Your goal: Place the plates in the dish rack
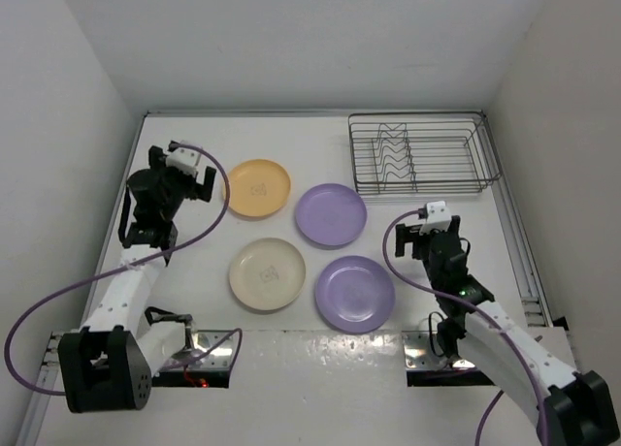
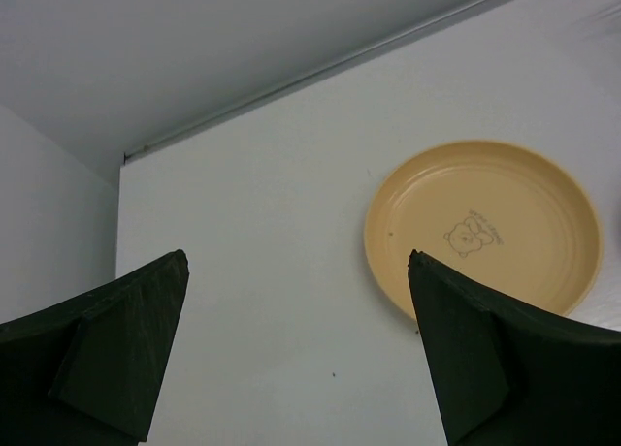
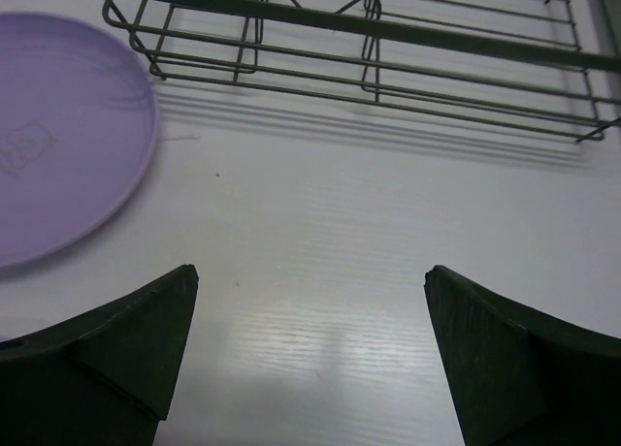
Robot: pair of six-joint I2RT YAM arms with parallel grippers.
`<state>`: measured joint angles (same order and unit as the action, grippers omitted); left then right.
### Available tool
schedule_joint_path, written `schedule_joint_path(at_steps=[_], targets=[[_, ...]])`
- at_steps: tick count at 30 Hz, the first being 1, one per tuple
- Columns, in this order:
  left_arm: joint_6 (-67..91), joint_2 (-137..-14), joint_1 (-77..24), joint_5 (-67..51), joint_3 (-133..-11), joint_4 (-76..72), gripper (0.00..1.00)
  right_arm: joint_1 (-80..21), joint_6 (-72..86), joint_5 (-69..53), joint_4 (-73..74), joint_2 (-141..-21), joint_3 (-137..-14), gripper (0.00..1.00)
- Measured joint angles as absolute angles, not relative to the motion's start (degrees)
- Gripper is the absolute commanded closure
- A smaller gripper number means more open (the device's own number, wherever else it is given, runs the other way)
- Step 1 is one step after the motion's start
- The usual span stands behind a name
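Note:
Four plates lie flat mid-table: a yellow-orange plate [image 1: 257, 188], a cream plate [image 1: 267, 272] and two lavender plates [image 1: 331, 214] [image 1: 354, 293]. The silver wire dish rack [image 1: 419, 153] stands at the back right with nothing in it. My left gripper [image 1: 183, 175] hovers open just left of the yellow-orange plate [image 2: 485, 228]; in the left wrist view the left gripper [image 2: 296, 262] has only bare table between its fingers. My right gripper [image 1: 427, 235] is open to the right of the lavender plates. In the right wrist view the right gripper [image 3: 310, 271] faces the dish rack [image 3: 388, 48], with one lavender plate [image 3: 58, 136] at left.
White walls close in the table on the left, back and right. A metal rail [image 1: 529, 262] runs along the right edge. Both arm bases sit at the near edge, with purple cables [image 1: 58, 301] looping beside them.

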<state>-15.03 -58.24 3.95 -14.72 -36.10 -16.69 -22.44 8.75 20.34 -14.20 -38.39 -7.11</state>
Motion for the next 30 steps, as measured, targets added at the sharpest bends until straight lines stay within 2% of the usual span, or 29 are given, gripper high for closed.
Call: schedule_joint_path(at_steps=[5, 8, 9, 10, 11, 14, 16, 17, 19, 26, 30], targets=[[-9.9, -64.6, 3.8, -11.6, -50.3, -0.4, 0.0, -25.3, 1.5, 26.3, -0.3, -37.1, -17.1, 0.0], [-7.5, -74.3, 4.6, -17.5, -62.5, 9.6, 0.03, -24.4, 5.1, 25.8, 2.9, -39.4, -25.8, 0.02], [-7.1, -78.7, 4.8, -19.8, -66.7, 13.3, 0.04, -23.2, 6.1, 21.5, 4.4, -40.6, -28.8, 0.04], [-7.0, -83.1, 5.0, -22.0, -71.6, 18.2, 0.1, -21.6, 7.2, 16.9, 5.6, -42.2, -32.5, 0.04], [-7.1, -87.8, 5.1, -23.6, -77.0, 24.2, 0.1, -20.3, 8.5, 13.1, 7.1, -44.1, -36.2, 0.07], [-8.8, -105.5, 5.4, -28.0, -98.4, 41.3, 0.19, -17.0, 14.2, 3.9, 13.2, -54.1, -50.4, 0.16], [-9.9, -116.1, 5.2, -29.0, -111.2, 49.1, 0.2, -15.7, 17.5, -0.4, 14.4, -59.9, -55.4, 0.12], [-10.1, -118.8, 5.0, -28.7, -113.3, 50.3, 0.21, -15.4, 19.1, -1.7, 14.7, -61.7, -55.9, 0.08], [-9.4, -121.1, 4.9, -27.4, -111.7, 52.0, 0.2, -15.3, 22.3, -3.3, 15.9, -63.9, -54.8, 0.07], [-5.5, -125.9, 4.2, -21.1, -106.0, 52.6, 0.22, -18.1, 27.1, -4.5, 16.8, -64.0, -47.1, 0.06], [-5.0, -128.5, 4.1, -19.7, -102.8, 50.6, 0.26, -20.8, 27.0, -3.0, 16.5, -63.7, -46.8, 0.11]])
